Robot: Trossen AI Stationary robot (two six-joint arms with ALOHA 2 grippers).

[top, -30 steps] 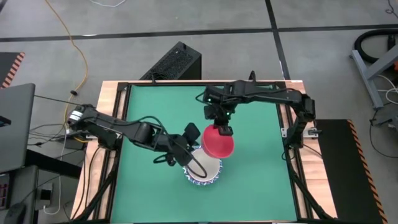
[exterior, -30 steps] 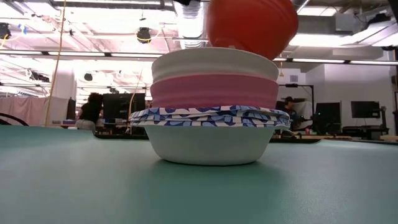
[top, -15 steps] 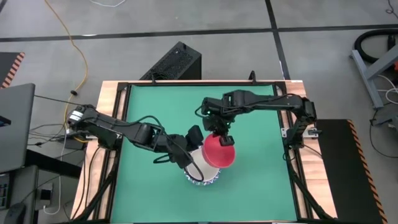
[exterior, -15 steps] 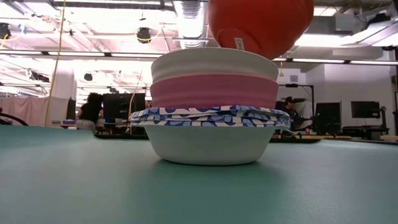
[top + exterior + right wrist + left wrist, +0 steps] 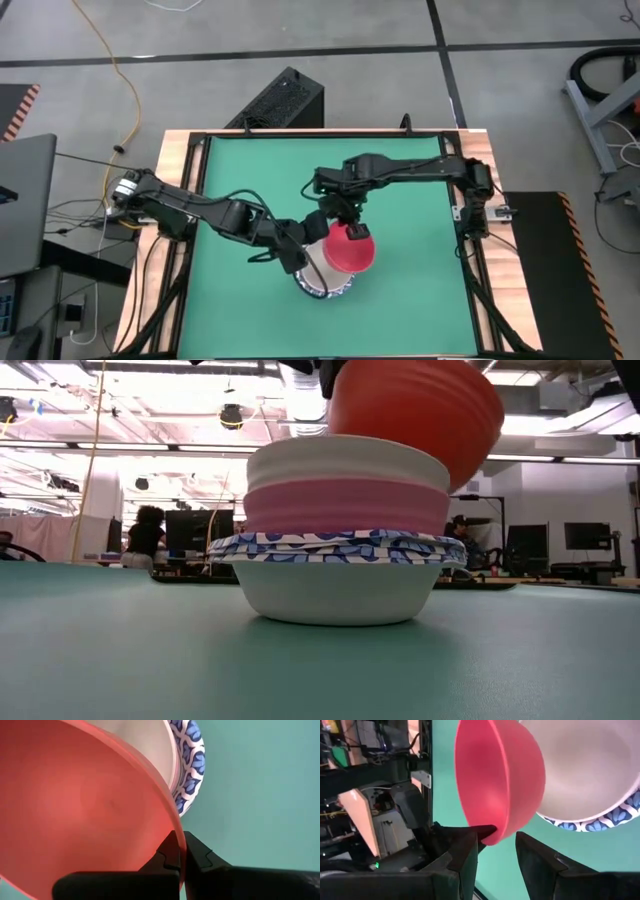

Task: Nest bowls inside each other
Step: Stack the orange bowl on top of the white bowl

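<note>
The right gripper pinches the rim of the red bowl, which hangs tilted, mouth up, over the stack of bowls near the table's front edge. The left gripper, fingers apart, waits just beside the stack.

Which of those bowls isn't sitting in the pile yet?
The red bowl. It hangs tilted above the cream bowl, pinched at its rim by the right gripper; all the others are already nested.
</note>
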